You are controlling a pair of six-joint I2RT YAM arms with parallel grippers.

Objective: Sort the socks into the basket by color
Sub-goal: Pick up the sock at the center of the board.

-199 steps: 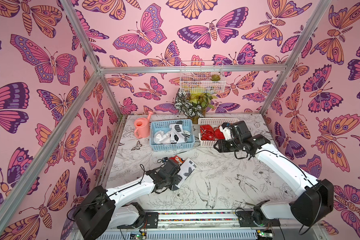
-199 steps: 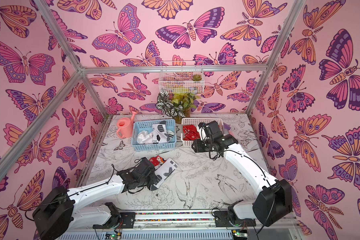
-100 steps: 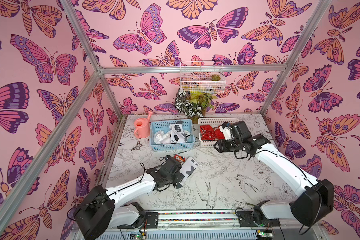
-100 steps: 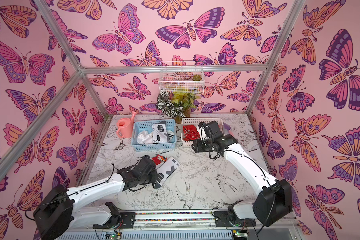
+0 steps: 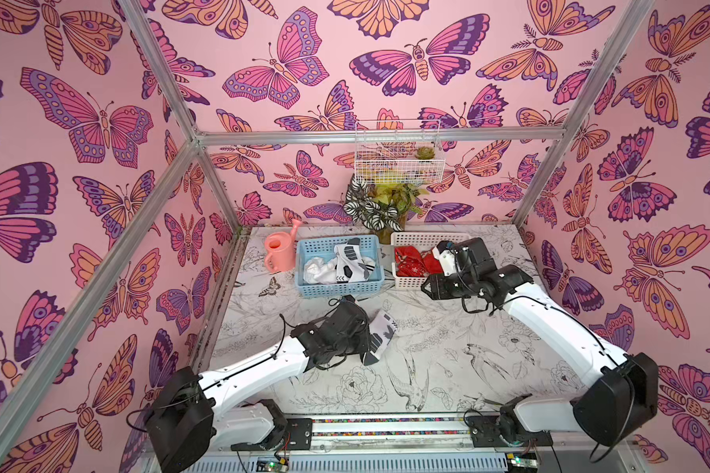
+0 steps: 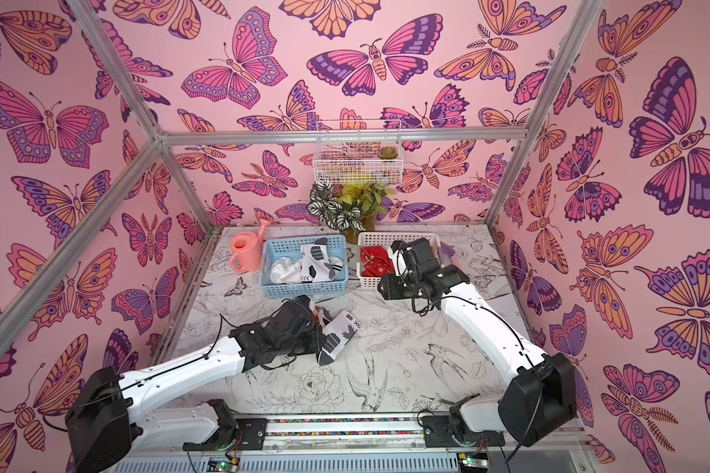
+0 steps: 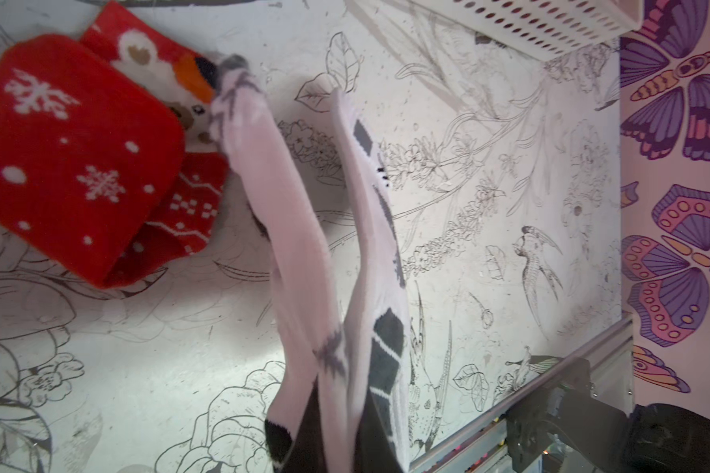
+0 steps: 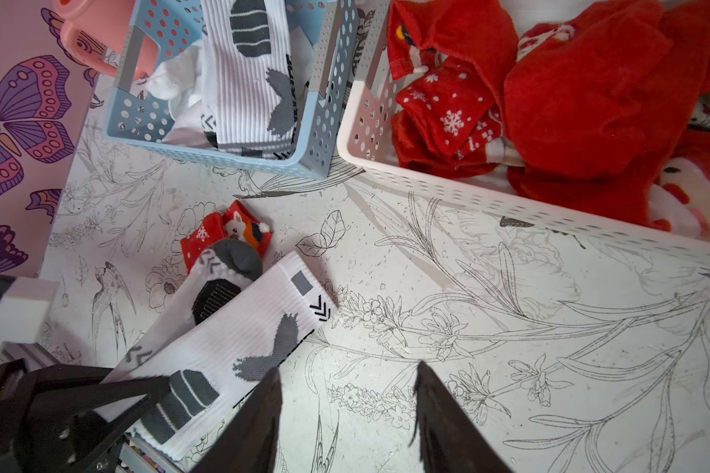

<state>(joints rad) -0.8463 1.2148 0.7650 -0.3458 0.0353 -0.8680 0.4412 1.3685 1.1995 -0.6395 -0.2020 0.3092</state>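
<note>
In both top views the left claw [image 5: 365, 342] sits low over the table [image 5: 447, 368], clamped on a grey-patterned white sock [image 5: 382, 331] in front of the blue basket [image 5: 339, 290], so the pick-up looks in hand. The left wrist view shows the sock's toe end resting on a red snowflake sock [image 7: 78, 155]; the next move calls for lifting it clear without dragging that one, then carrying it to the blue basket. In the right wrist view the right claw [image 8: 347, 405] stands open and empty near the white basket [image 8: 447, 196] of red socks [image 8: 570, 102].
</note>
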